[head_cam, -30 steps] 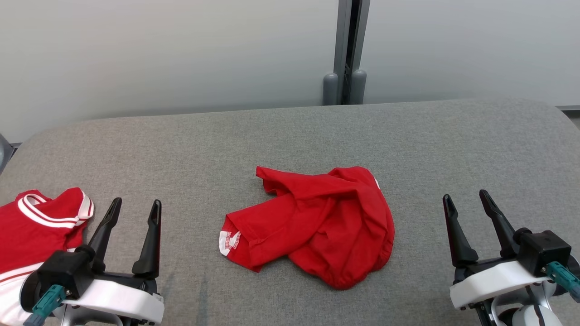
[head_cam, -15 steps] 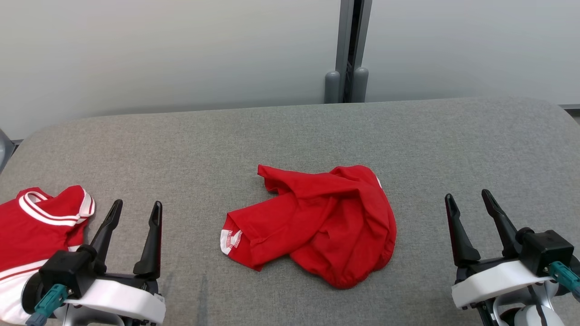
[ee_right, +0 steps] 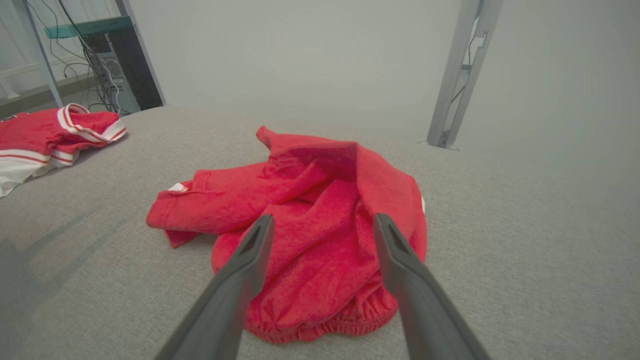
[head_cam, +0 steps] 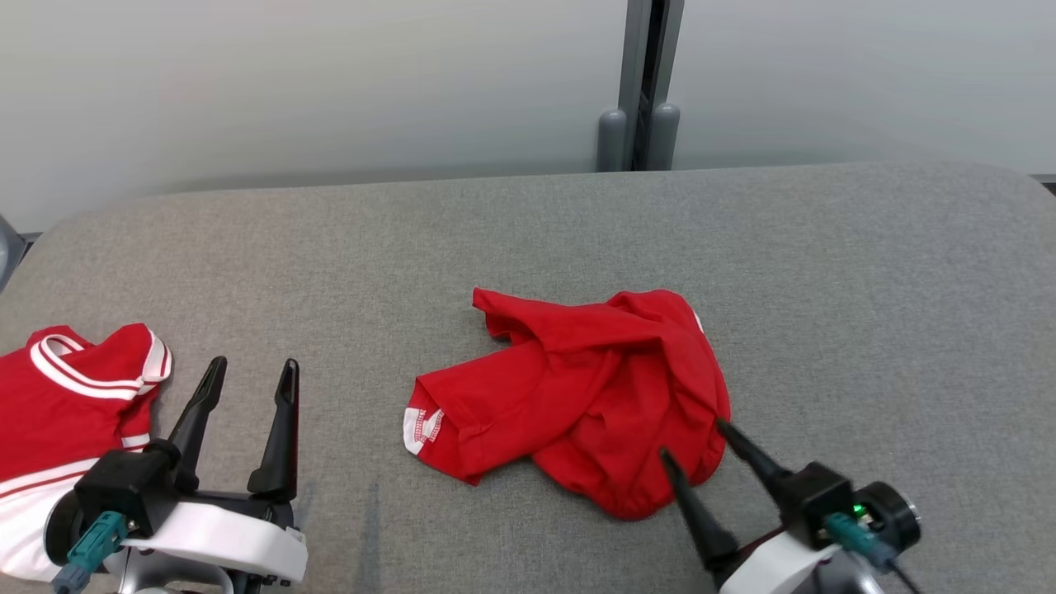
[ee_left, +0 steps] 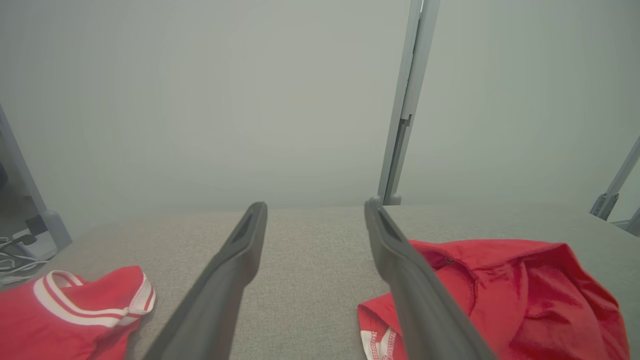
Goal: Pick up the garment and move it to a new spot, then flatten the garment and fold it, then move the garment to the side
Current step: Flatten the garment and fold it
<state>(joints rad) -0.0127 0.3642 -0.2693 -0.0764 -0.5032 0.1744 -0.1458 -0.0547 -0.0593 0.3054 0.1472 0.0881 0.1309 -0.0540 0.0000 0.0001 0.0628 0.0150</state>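
Since the earlier frame, the right gripper (head_cam: 691, 438) has swung in from well to the right of the garment (head_cam: 577, 396) and now sits at its near right edge. Its fingers are spread and empty, and the fingertips overlap the red cloth in the head view. The left gripper (head_cam: 252, 363) has not changed pose. Its fingers are also parted, it holds nothing, and it sits well to the left of the garment. The head camera has shifted slightly, so the whole scene sits a little higher. The garment keeps the same crumpled shape and has not been moved.

**Location.** The garment lies in a loose heap on the grey table (head_cam: 825, 272), directly ahead of the right gripper. In the right wrist view, the gathered hem lies just below and between the two fingers. A second shirt (head_cam: 74, 396), red with white stripes, lies just to the left of the left gripper and is not part of this step.

**Handling.** The garment appears soft, light and limp, with no stiff part. Expect it to sag and unfold when lifted.

**Grasp point.** Take hold of the raised fold or the gathered hem nearest the right gripper. Pinch through the thick fold, as a single loose layer may slip free. The cuff with the white patch, on the side toward the left gripper, is a second likely hold.
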